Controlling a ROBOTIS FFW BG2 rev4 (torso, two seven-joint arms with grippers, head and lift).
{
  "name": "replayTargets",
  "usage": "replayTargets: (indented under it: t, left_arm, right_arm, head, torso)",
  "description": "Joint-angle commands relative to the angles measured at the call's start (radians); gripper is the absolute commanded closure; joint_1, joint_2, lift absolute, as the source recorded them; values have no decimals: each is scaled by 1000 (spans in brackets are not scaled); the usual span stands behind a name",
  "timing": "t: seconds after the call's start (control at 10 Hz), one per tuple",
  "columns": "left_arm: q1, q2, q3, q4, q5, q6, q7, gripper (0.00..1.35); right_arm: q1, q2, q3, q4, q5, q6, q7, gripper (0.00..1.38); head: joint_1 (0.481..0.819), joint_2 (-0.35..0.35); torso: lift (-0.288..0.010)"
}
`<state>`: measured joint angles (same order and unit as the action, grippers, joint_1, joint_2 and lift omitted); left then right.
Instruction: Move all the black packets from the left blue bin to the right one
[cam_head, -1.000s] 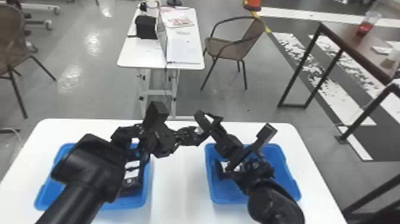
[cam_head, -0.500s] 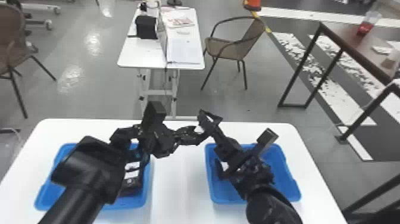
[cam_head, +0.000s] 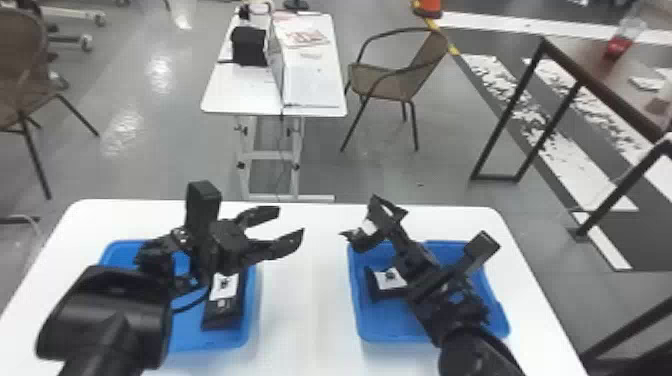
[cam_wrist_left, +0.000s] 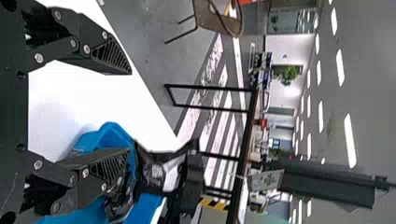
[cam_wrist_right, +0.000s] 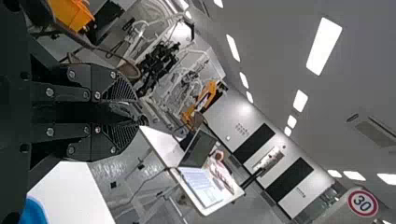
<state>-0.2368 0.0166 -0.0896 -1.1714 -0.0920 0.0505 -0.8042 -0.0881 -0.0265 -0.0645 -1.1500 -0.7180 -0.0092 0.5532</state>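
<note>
Grey floor (cam_head: 150, 165) stretches beyond our white table (cam_head: 310, 305). Head view: we hold our left gripper (cam_head: 291, 220) spread; one black packet (cam_head: 222, 312) lies in the left blue bin (cam_head: 210, 345), another (cam_head: 372, 287) in the right blue bin (cam_head: 395, 335). Left wrist view: our fingers (cam_wrist_left: 112, 56) stand apart. Right wrist view: our right gripper (cam_head: 382, 212) pinches a third packet (cam_wrist_right: 84, 113).

White table (cam_head: 305, 320) with rounded front corners, left blue bin (cam_head: 251, 305) on it, right blue bin (cam_head: 392, 325) well apart.
</note>
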Motion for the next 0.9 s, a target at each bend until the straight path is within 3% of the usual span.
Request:
replayTargets:
  t: [0.0, 0.2, 0.3, 0.4, 0.6, 0.7, 0.8]
  left_arm:
    - [90, 0, 103, -113, 38, 40, 22, 2]
    - [178, 3, 175, -237, 124, 80, 53, -2]
    - [205, 25, 175, -257, 169, 81, 51, 104]
    - [225, 39, 177, -267, 199, 81, 51, 190]
    - [248, 34, 202, -269, 212, 80, 53, 222]
    - [249, 32, 208, -269, 206, 84, 53, 217]
    - [249, 32, 221, -269, 189, 114, 53, 222]
  right_arm:
    - [2, -27, -51, 52, 17, 0, -10, 1277]
    - [-1, -61, -77, 145, 34, 0, -35, 1277]
    - [-7, -70, -89, 197, 51, 0, -41, 1274]
    - [-7, -70, -110, 225, 91, 1, -59, 1144]
    - [5, -70, -130, 217, 181, -35, -119, 147]
    - [19, -67, -130, 184, 206, -117, -147, 7]
    - [54, -53, -130, 93, 206, -153, -200, 147]
  head:
    - [695, -143]
    - [695, -132]
    - [695, -129]
    - [695, -133]
    - [695, -144]
    - [695, -152]
    - [695, -160]
  torso:
    - [0]
    - [0]
    - [0]
    - [0]
    - [0]
    - [0]
    - [0]
